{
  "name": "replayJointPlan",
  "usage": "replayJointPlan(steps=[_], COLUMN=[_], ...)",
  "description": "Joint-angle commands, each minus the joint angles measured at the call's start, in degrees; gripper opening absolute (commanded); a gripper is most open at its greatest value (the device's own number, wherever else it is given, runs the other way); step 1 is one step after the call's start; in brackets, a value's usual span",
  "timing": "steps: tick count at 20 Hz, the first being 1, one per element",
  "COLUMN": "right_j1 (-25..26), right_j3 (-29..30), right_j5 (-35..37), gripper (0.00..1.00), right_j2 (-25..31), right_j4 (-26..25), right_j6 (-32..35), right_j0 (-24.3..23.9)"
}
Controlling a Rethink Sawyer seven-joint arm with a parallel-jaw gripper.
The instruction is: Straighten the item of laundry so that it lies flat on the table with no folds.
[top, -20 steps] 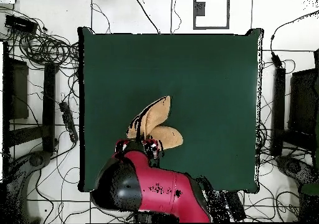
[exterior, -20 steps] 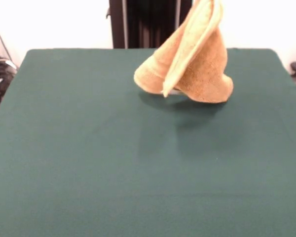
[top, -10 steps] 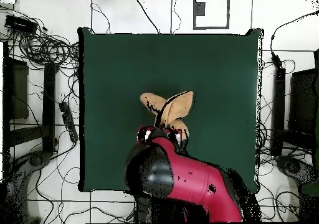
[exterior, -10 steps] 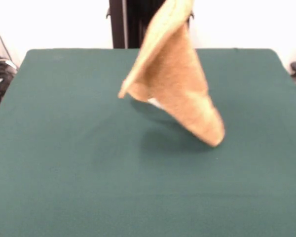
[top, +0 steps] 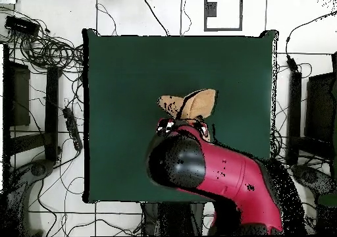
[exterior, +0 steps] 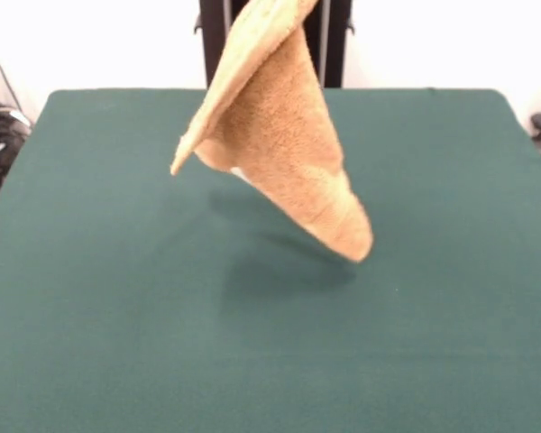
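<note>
**Towel hangs clear of the table, held from its top**

The towel (exterior: 284, 153) hangs in the air above the middle of the table (exterior: 90, 298), folded over on itself into a loose cone. Its top runs out of the front view's upper edge. Its lowest corner hangs clear of the green top, with a shadow on the cloth just beneath it. In the overhead view only two flaps of the towel (top: 194, 104) show beyond the red arm (top: 217, 175), which covers the rest.

The gripper is hidden above the frame in the front view, but in the overhead view it shows at the end of the arm, closed on the towel. The towel is plainly held up by the gripper at its top.

It looks light, soft and limp: it drapes and doubles over under its own weight and will not hold a shape. Terry is unlikely to slip. A hold at a corner or along an edge would probably let the rest fall open as it is dragged down onto the table.
</note>
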Motion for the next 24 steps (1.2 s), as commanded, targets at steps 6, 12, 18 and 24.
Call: replayJointPlan(steps=[6, 12, 18, 24], right_j1=[1.57, 2.79, 5.45, 8.29], right_j3=[-6.97, 2.31, -0.33, 1.66], right_j5=[9.31, -4.99, -3.64, -7.07], gripper=[0.00, 0.00, 0.00, 0.00], right_j2=[6.73, 9.80, 12.86, 12.48], right_j4=[0.18, 2.34, 0.52, -1.40], right_j6=[2.56, 4.40, -0.35, 4.15], right_j0=[-0.94, -1.51, -5.26, -3.60])
